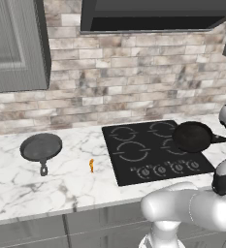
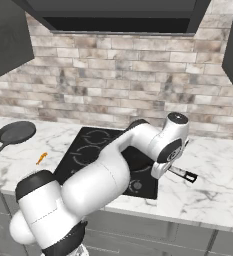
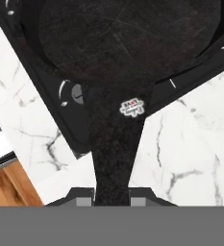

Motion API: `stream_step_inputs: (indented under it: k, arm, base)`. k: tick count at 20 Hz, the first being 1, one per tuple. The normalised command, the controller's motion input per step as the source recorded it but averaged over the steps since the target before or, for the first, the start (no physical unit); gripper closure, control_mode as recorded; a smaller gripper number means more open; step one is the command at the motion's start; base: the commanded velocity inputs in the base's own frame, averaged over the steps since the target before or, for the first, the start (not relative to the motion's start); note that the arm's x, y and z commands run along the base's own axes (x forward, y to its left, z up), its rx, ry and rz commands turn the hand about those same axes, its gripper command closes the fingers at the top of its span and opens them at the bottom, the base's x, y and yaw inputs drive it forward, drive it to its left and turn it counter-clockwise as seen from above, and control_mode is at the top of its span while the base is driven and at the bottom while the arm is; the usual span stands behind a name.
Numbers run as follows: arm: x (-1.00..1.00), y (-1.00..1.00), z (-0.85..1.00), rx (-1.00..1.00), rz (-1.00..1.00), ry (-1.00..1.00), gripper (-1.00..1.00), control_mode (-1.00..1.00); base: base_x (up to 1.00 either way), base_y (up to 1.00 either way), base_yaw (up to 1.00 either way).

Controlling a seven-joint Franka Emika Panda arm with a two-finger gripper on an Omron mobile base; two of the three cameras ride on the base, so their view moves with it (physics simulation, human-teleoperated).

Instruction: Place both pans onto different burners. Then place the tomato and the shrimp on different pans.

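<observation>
Since the black pan (image 1: 192,136) sits over the right side of the cooktop (image 1: 134,162) with its long thin handle (image 3: 114,158) running out over the marble table (image 1: 17,189) toward the arm, the end effector (image 3: 111,197) is gripping that handle around its middle, fingers closed on either side of it in the hand view. Judged from this, the pan is being set on or adjusted over a right-hand burner; whether it rests flat or hangs just above the glass can't be told. The handle grip makes sense: it keeps the end effector off the pan's rim.

The grey skillet (image 1: 40,147) lies far left on the table, well apart from the cooktop, loop handle pointing to the near side, so it is not yet on a burner. Left burners (image 1: 132,151) are free, rings fully visible.

The shrimp (image 1: 91,165) lies on the table between skillet and cooktop, nearer the cooktop's left edge; it isn't on a pan yet.

Hidden or unclear: the arm's own body blocks most of the black pan in the right base view, with just the handle tip (image 2: 187,175) poking out to the right. The burner rings under the pan are covered. The knobs (image 1: 160,170) along the near edge are tiny and their settings unreadable. A small label (image 3: 132,107) on the handle is illegible. The tomato can't be located.
</observation>
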Motion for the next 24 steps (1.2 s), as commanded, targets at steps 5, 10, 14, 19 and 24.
stream_step_inputs:
  k: [5, 10, 14, 19, 24]
  arm:
    - [0.28, 0.00, -0.20, 0.02, 0.00, 0.04, 1.00, -1.00]
    - [0.25, 0.00, -0.18, 0.02, 0.00, 0.05, 1.00, -1.00]
    - [0.23, 0.00, -0.20, 0.02, 0.00, 0.07, 1.00, -1.00]
    - [0.22, 0.00, -0.20, 0.04, 0.00, 0.09, 1.00, -1.00]
    - [0.22, 0.00, -0.15, 0.08, 0.00, 0.09, 1.00, -1.00]
  base:
    - [0.00, 0.00, 0.00]
    - [0.00, 0.00, 0.00]
    - [0.00, 0.00, 0.00]
    - [0.00, 0.00, 0.00]
    - [0.00, 0.00, 0.00]
